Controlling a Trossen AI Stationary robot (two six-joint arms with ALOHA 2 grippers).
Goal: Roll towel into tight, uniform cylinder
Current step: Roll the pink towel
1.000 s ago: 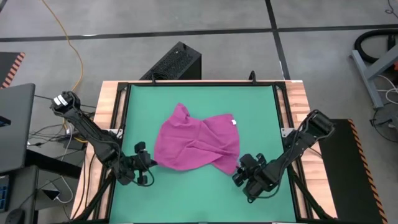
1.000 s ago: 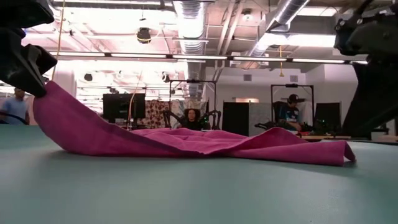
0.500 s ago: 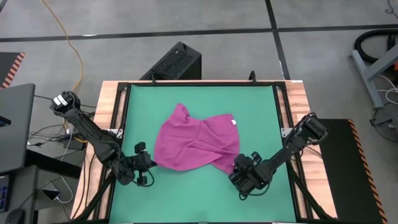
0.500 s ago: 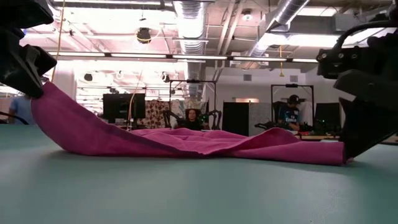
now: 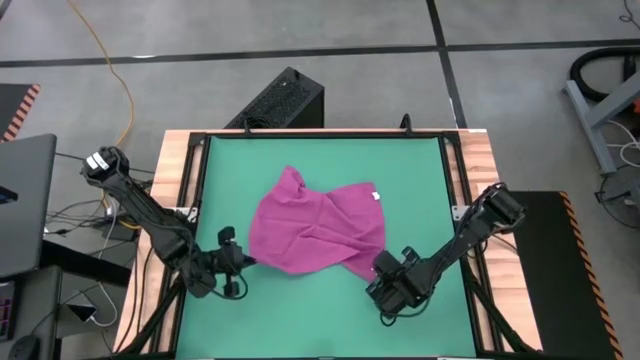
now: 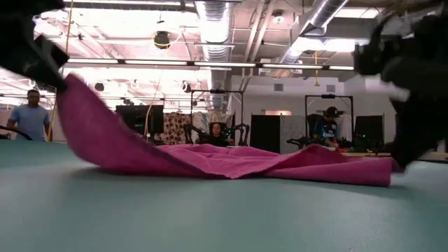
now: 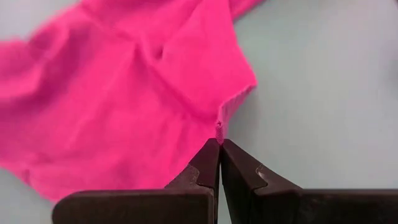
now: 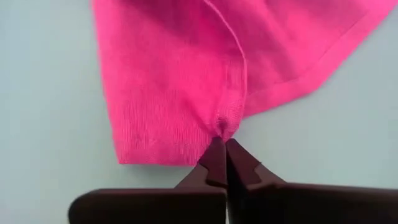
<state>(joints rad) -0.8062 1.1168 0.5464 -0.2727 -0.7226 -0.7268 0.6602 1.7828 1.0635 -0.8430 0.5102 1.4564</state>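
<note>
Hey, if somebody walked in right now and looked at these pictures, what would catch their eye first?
The crumpled magenta towel in the middle of the green mat stands out first. Next, both tools are pinched shut on it: the left tool holds a corner at the towel's left, lifted off the mat in the low view, and the right tool grips the near right corner down at the mat.

High overhead; low level at tabletop; wrists close; all share towel (image 5: pixel 318 232).
</note>
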